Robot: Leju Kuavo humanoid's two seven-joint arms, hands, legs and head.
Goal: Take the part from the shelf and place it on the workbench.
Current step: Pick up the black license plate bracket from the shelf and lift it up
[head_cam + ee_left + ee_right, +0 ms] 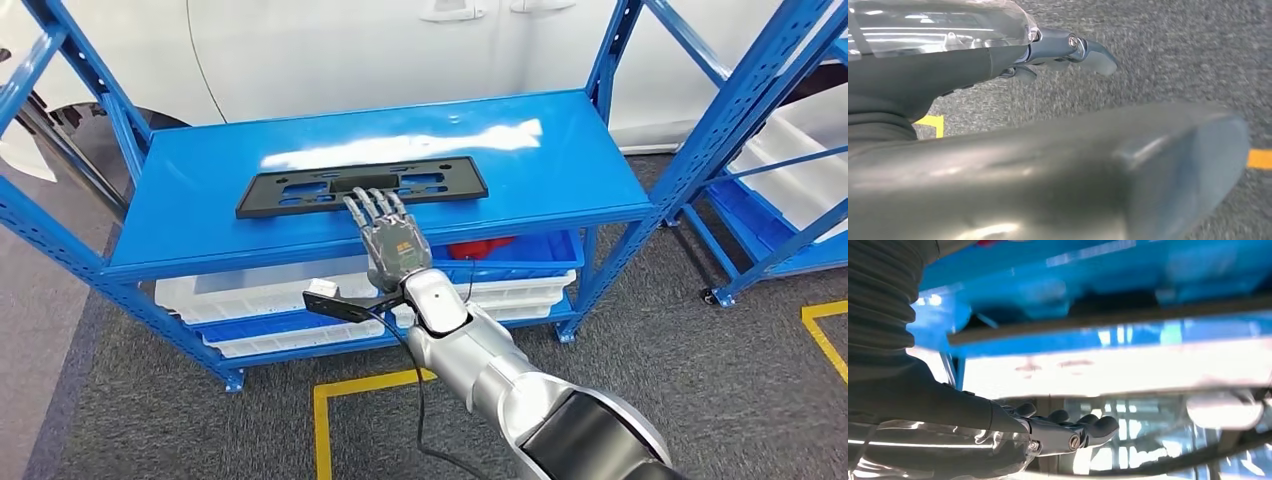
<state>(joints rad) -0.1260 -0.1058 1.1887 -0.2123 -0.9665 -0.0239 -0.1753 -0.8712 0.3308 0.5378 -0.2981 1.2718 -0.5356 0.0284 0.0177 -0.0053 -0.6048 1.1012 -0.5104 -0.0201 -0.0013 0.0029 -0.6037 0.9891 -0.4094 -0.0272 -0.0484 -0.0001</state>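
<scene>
The part is a long flat black plate with cut-outs (300, 192), lying across the top of the blue shelf (190, 225). My right hand (388, 240) reaches in from below, fingers stretched out flat over the plate's near edge at its middle. It grips nothing, and I cannot tell whether the fingertips touch the plate. In the right wrist view the plate (1098, 322) is a dark strip on the blue shelf top, with the right hand (1063, 432) apart from it, fingers extended. My left hand (1063, 50) hangs over the grey carpet, fingers loose and holding nothing.
White bins (250, 295) and a blue bin (530, 255) holding something red sit on the level under the shelf top. A second blue rack (780, 150) stands at the right. A white car body (350, 50) is behind. Yellow tape (330, 400) marks the carpet.
</scene>
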